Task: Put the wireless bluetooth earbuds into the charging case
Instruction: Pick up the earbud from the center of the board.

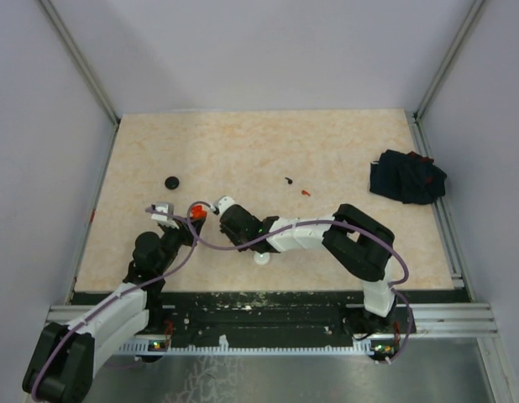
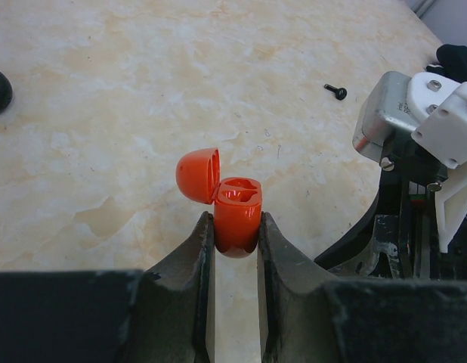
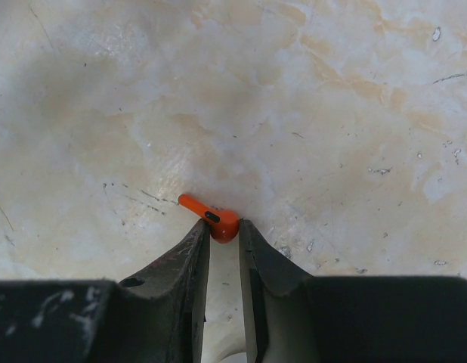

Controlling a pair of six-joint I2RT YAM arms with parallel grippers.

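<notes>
Jaws of our left gripper are clenched on the red-orange charging case, gripping its lower body. The lid is flipped open toward 10 o'clock and the sockets face up. We judge it's held that way to give the other arm a fixed, open target.

Our right gripper is pinched on a red-orange earbud. The head is wedged right between the jaw tips and the stem sticks out toward 10 o'clock, clear of both jaws. We think the tip-only hold leaves the stem free to drop into a socket. It's a thin bite, so slip risk.

In the top view the two grippers sit close together, right one at about 3 o'clock of the case. A spare black earbud and a second red-orange bud lie loose on the table, roughly 2 o'clock from the right gripper, well apart from it.
</notes>
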